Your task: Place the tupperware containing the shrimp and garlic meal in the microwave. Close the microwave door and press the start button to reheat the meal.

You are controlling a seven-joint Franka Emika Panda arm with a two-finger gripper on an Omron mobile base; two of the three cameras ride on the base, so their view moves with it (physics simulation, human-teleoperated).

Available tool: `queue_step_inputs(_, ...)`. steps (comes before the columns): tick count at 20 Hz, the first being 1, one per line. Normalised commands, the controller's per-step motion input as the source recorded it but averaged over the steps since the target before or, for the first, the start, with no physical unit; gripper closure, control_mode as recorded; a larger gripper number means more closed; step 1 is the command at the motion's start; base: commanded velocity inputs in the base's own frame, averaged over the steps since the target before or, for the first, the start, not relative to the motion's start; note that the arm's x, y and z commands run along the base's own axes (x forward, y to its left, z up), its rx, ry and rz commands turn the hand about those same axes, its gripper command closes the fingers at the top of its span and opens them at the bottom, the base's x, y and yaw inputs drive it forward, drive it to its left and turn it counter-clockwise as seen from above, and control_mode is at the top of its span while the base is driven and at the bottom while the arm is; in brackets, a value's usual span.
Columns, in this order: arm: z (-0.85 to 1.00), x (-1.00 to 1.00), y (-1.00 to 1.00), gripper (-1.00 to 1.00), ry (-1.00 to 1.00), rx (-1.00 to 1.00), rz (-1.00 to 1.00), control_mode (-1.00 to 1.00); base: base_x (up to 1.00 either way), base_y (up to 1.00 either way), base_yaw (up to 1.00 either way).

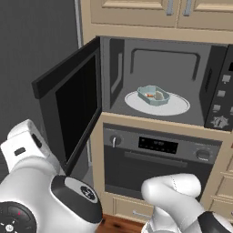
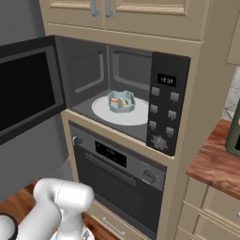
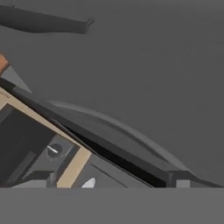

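Tupperware point(image 1: 153, 95) with shrimp and garlic meal point(image 1: 155, 95) already seated on turntable inside microwave point(image 2: 171, 70). Microwave door point(image 1: 73, 107) swung wide open, its upright free edge seen close in front of hand camera. Finger opening cannot be told. Door closing judged next.

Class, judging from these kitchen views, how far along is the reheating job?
Done: the tupperware with the shrimp and garlic meal sits on the white turntable plate inside the microwave. In hand: nothing clearly shown; the microwave door stands wide open. Left: closing that door and pressing start on the button panel.
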Motion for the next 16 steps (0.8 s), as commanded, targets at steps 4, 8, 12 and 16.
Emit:
queue_step_inputs(4, -0.14, 0.31, 0.17, -1.0, -0.1, 0.0, 0.13, -1.0, 0.0, 0.0, 0.0)
queue_step_inputs(8, -0.01, 0.24, 0.33, -1.0, -0.03, 0.0, 0.02, -1.0, 0.0, 0.0, 0.0)
queue_step_inputs(12, 0.0, 0.11, 0.38, -1.0, 0.0, 0.0, 0.0, -1.0, 0.0, 0.0, 0.0)
queue_step_inputs(16, 0.0, 0.05, 0.47, -1.0, 0.0, 0.0, -0.02, -1.0, 0.0, 0.0, 0.0)
